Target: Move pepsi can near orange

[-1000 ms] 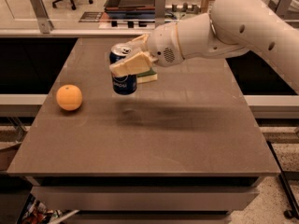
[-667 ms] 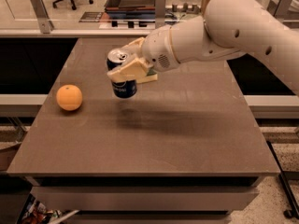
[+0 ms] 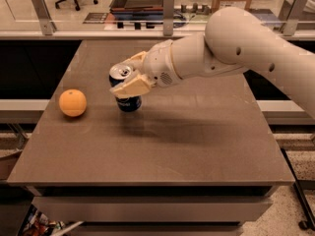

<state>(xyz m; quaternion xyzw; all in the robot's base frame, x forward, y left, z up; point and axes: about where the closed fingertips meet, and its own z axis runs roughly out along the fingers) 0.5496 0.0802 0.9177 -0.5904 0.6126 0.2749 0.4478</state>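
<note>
Camera view, pincer clamping pepsi can, near orange

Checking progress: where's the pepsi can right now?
Camera view: the pepsi can is image-left of centre over the table, held by the gripper, jaws shut on it, just right of the orange with a gap between.

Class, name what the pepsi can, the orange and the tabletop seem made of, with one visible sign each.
The pepsi can, clamped in the gripper near the orange: metal, likely; shiny silver top, glossy blue printed wall. The orange: fruit peel, matte, evenly coloured. The tabletop: probably laminate or stone; smooth brown, faint sheen.
</note>
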